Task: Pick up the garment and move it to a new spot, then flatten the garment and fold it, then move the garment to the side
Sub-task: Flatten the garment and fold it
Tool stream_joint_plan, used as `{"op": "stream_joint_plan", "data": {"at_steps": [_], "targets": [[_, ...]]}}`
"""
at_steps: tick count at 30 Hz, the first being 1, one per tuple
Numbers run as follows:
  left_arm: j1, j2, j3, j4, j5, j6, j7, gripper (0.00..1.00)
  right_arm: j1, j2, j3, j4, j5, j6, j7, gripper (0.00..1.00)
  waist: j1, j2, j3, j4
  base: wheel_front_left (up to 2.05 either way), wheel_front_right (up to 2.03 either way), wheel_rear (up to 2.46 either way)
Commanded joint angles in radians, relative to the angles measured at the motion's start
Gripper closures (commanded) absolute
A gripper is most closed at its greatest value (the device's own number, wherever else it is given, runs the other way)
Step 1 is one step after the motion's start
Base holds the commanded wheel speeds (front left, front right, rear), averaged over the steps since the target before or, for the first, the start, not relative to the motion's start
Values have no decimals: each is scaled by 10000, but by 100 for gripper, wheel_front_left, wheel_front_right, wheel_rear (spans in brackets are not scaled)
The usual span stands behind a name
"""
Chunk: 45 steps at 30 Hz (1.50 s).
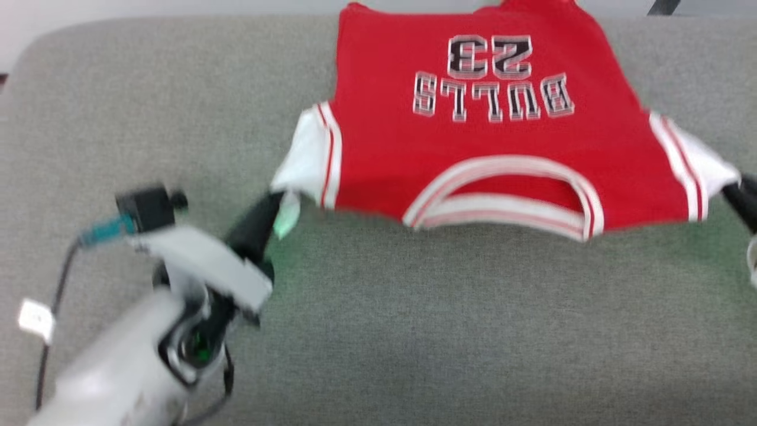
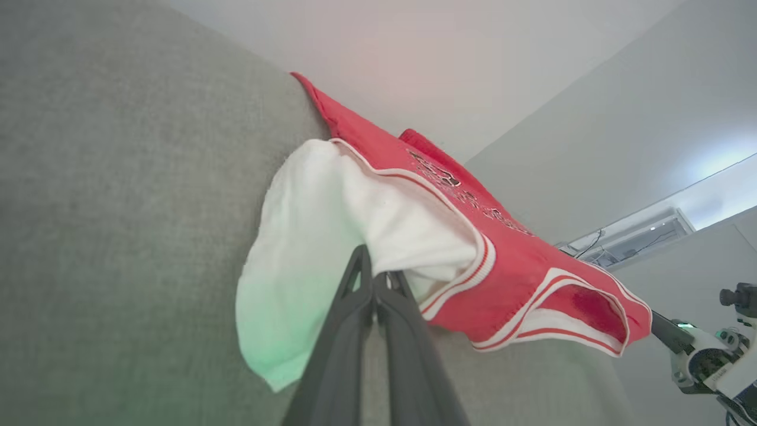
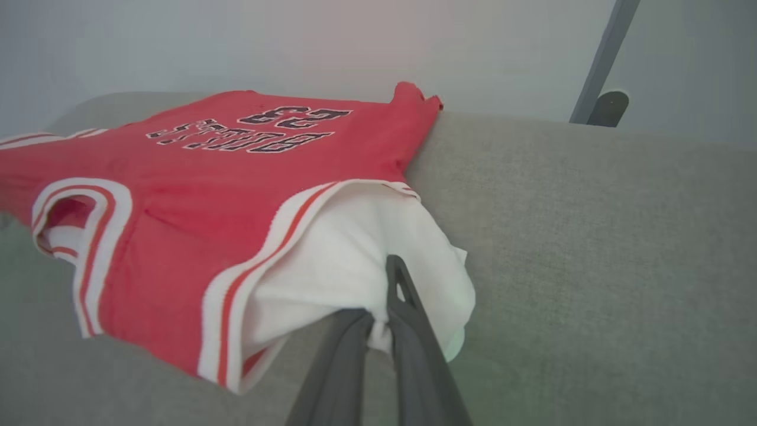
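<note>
Our left pincer (image 1: 277, 208) is clenched on the white left sleeve (image 1: 304, 155) of the garment (image 1: 473, 151). In the left wrist view its two dark fingers (image 2: 349, 307) meet with the sleeve cloth bunched at their tips. Our right pincer (image 1: 739, 195) is clenched too, grasping the white right sleeve (image 1: 701, 168), and its wrist view shows that sleeve draped over the fingers (image 3: 414, 331).

We take the striped collar (image 1: 502, 195) as our mark. The left pincer sits out to the collar's left and the right pincer out to its right, both roughly level with it, so each arm has its own sleeve and neither is the nearer one. The garment's shoulder line runs from pincer to pincer through the collar, crosswise to us and drawn fairly taut. The red body stretches away beyond the collar, with the lettering (image 1: 494, 97) and number 23 (image 1: 489, 56) upside down to us. Its hem (image 1: 426, 9) reaches the far edge of the grey table (image 1: 414, 331).

At the collar and out to both sleeves the cloth appears lifted clear of the table, with a shadow beneath it. Beyond the collar it seems to rest on the surface, though the head view is blurred.

We judge that we are carrying or spreading the garment. The coming move turns on keeping both pincers evenly spaced either side of the collar. If one arm leads, the shoulder line would likely skew about the collar and wrinkle the body lying beyond it.
</note>
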Motion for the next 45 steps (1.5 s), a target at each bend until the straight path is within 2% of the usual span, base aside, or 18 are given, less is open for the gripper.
{"op": "stream_joint_plan", "data": {"at_steps": [1, 7, 13, 19, 22, 26, 31, 37, 45], "targets": [[692, 150, 3, -364, -3, 192, -143, 100, 633, -230, -169, -253, -201, -18, 18, 100, 0, 0, -363, -14, 0, 0, 0], [2477, 711, 75, -1843, 55, 749, -266, 100, 2439, -569, -1000, -1306, -645, -18, 421, 100, 0, 0, -698, -118, 0, 0, 0], [4436, 1488, 984, -3937, 69, 1267, -324, 100, 4472, -605, -2608, -2420, -962, -18, 852, 100, 0, 0, -832, -189, 0, 0, 0], [6247, 2100, 1813, -5904, 592, 2033, -333, 100, 6748, -236, -4727, -3735, -1416, -20, 1598, 100, 0, 0, -726, -129, 0, 0, 0], [6632, 2250, 1929, -6399, 794, 2291, -334, 100, 7606, 328, -5626, -4522, -1736, -18, 2187, 100, 0, 0, -652, -100, 0, 0, 0], [6415, 2181, 1698, -6289, 1132, 2546, -133, 100, 8165, 1090, -6308, -5214, -2327, -18, 3106, 100, 0, 0, -521, -56, 0, 0, 0], [5788, 1737, 1174, -5511, 1504, 2629, 418, 100, 8043, 1740, -6099, -5511, -3078, -18, 4107, 100, 0, 0, -333, -46, 0, 0, 0], [5233, 1021, 664, -4071, 1861, 2539, 680, 100, 7572, 2212, -5434, -4761, -3385, -17, 4521, 100, 0, 0, -189, -19, 0, 0, 0], [4836, 207, 237, -2579, 2185, 2264, 621, 100, 7006, 2477, -4680, -3357, -3341, -18, 4231, 100, 0, 0, -57, 85, 0, 0, 0]]}}
